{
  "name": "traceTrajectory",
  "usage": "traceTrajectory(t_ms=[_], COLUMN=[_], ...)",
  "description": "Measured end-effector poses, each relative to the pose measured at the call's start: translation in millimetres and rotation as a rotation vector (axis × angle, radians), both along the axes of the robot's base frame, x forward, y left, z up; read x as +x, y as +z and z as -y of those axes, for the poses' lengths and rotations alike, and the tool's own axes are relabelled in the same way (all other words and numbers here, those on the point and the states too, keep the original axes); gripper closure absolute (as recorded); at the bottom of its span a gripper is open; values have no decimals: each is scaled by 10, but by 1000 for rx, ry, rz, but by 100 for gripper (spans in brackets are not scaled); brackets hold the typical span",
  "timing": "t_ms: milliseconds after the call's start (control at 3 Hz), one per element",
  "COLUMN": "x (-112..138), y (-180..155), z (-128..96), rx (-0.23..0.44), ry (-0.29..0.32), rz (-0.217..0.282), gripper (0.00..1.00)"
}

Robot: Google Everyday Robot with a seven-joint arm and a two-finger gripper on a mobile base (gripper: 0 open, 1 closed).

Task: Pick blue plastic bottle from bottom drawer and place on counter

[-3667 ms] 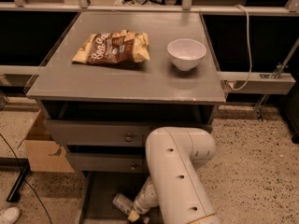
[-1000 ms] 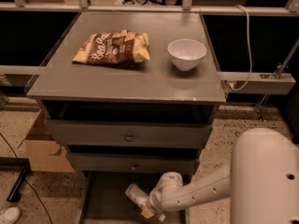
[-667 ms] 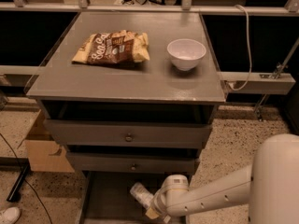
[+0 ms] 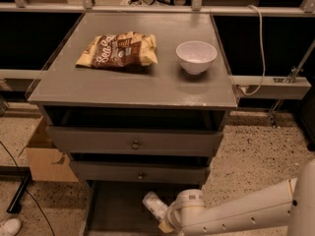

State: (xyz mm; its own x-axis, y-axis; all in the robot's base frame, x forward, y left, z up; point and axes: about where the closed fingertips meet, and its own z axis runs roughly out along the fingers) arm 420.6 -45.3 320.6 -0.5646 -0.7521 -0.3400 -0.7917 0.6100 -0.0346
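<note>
Pale-labelled blue plastic bottle point(image 4: 154, 204) clamped at its lower end in the gripper point(image 4: 165, 224), bottom centre of frame, slanting up-left from it over the bottom drawer point(image 4: 106, 214), well below the counter point(image 4: 123, 88).

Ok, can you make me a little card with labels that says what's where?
counter: holds a chip bag on the left and a white bowl on the right, apart
bottom drawer: pulled out
bottle: down at the bottom drawer, tilted, not on the counter yet
gripper: low at the bottom drawer, right by the bottle
arm: reaches in from the right
</note>
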Motion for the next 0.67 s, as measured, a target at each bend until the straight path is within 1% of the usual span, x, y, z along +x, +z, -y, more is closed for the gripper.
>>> traceTrajectory(t_ms=[333,667], x=[-48,-152], y=[239,620], z=[119,311], rx=[-18,-43], ry=[-7,-34], rz=[27,68], gripper=[100,100])
